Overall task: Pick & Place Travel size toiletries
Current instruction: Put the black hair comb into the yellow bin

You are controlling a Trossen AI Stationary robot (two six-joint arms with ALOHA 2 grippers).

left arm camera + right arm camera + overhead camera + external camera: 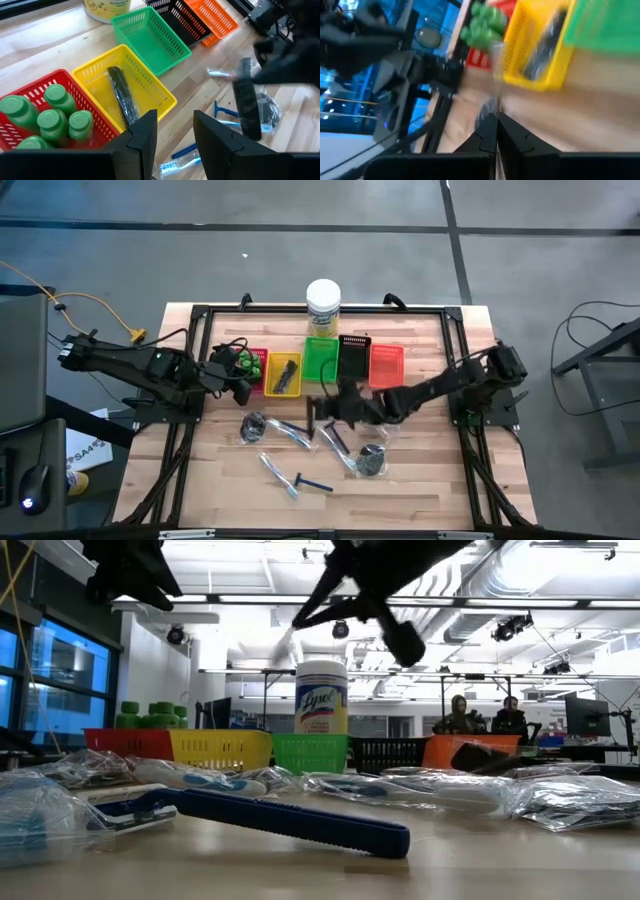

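The right gripper pinches a flat dark grey comb mid-bench; the left gripper, parted and empty, hovers beside the red plastic mesh tray.

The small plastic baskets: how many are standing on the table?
5, in one row: red basket, yellow basket, green basket, black basket, orange basket. None looks hidden.

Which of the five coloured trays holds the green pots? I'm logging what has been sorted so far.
The red tray, at the end of the row beside the yellow tray. It holds the green pots; the yellow one holds a dark flat piece.
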